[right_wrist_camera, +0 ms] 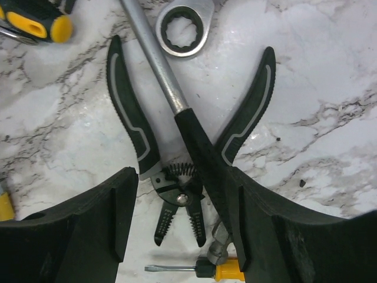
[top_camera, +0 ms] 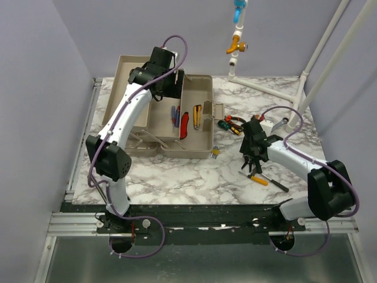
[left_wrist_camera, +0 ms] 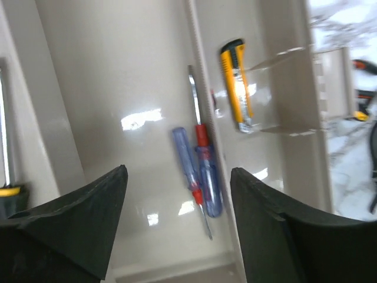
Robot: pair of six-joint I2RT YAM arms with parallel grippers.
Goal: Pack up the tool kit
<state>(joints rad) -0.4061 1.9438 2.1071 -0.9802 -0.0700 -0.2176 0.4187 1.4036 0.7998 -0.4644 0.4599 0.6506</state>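
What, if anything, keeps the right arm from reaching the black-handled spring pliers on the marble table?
Probably reachable, yes: the open right tool hangs directly over the black-handled spring pliers. But a black-gripped steel bar lies across them.

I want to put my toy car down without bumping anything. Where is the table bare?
Biggest bare patch: the marble table in front of the toolbox, between the left arm and right arm. Another lies behind the loose tools, toward the white pipes. Crowded: right of the toolbox, where pliers, a wrench and screwdrivers lie under the right fingers.
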